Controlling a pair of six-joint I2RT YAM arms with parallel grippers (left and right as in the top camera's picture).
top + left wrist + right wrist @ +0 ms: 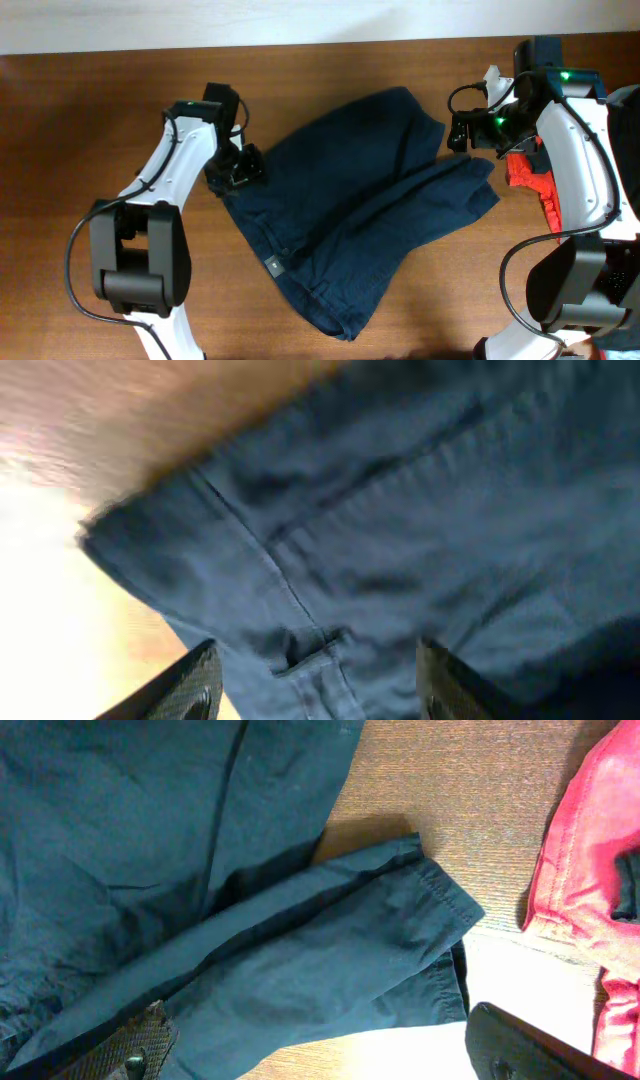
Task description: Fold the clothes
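Brown wood table (pixel 100 100), navy shorts (pixel 350 220) spread (red garment (pixel 535 185) beside); pale wall (pixel 250 20), perhaps.

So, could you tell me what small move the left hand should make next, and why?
Probably lower it and close on the waistband: the left hand hovers open over that edge of the shorts, which lie loosely spread.

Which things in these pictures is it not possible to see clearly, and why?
Red garment: overhead, the right arm covers most of it; right wrist view, the edge cuts it. Its type is unclear.
Label on the shorts: overhead, too small to read.
Left fingers: left wrist view is blurred, so contact with the shorts is unclear.
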